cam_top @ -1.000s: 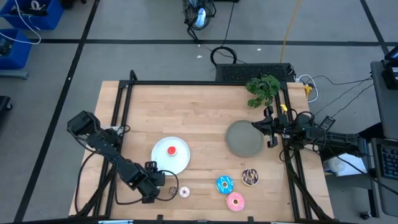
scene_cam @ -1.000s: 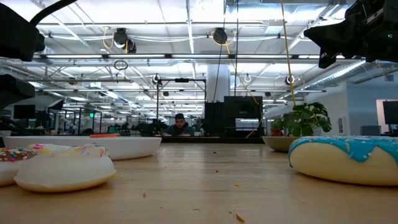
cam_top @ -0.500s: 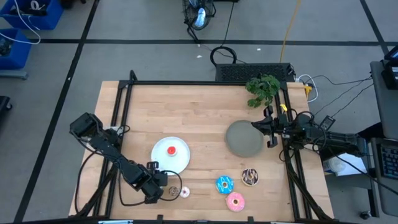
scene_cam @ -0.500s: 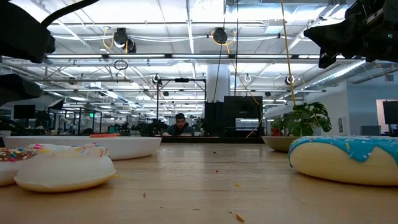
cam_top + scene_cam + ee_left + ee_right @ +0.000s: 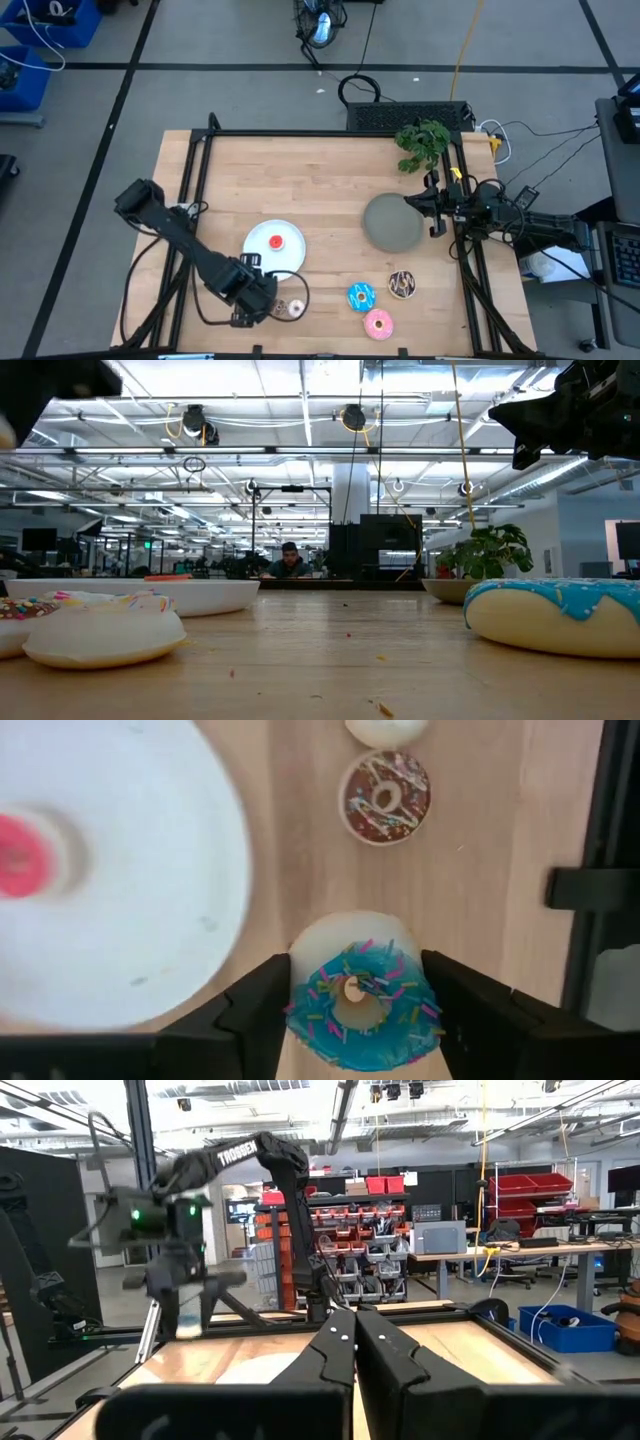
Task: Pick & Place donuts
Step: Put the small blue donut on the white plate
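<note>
Wooden table (image 5: 320, 180) is carrying a white plate (image 5: 262, 260) near its left-middle and a grey plate (image 5: 392, 222) to the right. A red donut (image 5: 276, 241) is lying on the white plate. The left gripper (image 5: 262, 298) is hanging over the near edge of the table, just near of the white plate, and its fingers (image 5: 250, 1015) are clasping the small blue donut (image 5: 358, 1005) from both sides. That donut is not touching the table. A whitish donut (image 5: 294, 308) is sitting just right of this gripper. Farther right, the blue-iced donut (image 5: 360, 296), the pink donut (image 5: 378, 323) and the chocolate donut (image 5: 402, 284) are lying close together on the bare wood near the table's near edge. The right gripper (image 5: 437, 212) is waiting at the right edge beside the grey plate, its fingers (image 5: 335, 1355) pressing together on nothing. A plant (image 5: 423, 143) is standing at the far right corner.
</note>
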Robot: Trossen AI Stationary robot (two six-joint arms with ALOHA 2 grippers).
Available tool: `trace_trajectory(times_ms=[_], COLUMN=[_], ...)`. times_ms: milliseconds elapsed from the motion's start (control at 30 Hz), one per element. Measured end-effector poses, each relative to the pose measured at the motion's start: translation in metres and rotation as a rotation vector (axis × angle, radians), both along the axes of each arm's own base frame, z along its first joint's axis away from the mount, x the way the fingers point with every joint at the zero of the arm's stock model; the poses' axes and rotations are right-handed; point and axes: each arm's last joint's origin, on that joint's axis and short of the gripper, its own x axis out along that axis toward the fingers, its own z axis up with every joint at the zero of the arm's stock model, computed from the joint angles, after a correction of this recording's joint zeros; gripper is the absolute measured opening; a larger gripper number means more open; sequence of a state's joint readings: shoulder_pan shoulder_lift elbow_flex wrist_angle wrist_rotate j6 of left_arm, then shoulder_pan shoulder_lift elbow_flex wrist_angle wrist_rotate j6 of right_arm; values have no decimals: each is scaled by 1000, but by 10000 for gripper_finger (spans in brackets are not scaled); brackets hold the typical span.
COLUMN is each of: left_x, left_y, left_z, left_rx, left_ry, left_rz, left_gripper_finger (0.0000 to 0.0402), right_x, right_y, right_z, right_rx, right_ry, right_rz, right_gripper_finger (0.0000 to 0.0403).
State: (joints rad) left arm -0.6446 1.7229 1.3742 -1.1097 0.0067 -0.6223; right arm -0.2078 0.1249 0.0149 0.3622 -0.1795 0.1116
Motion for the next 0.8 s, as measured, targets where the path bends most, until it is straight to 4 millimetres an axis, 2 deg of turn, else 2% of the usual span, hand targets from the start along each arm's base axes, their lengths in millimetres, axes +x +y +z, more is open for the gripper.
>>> trace_trajectory(times_ms=[100,200,533,667,800], left_x=[4,8,22,18,5], left_y=[8,16,33,39,52], left_z=[21,33,35,46,66], left_rx=[28,59,60,40,39], left_ry=[21,3,-28,-65,-102], left_rz=[-8,-60,-82,-76,-24], left_gripper_finger=[213,202,169,171,184], right_x=[0,0,0,0,0], right_y=[0,0,0,0,0], right_z=[0,1,1,1,1], right_rx=[0,-3,-7,-28,-29], right_ry=[-1,-9,-14,-14,-15], right_rz=[0,-1,-1,-6,-6], right_gripper_finger=[0,0,0,0,0])
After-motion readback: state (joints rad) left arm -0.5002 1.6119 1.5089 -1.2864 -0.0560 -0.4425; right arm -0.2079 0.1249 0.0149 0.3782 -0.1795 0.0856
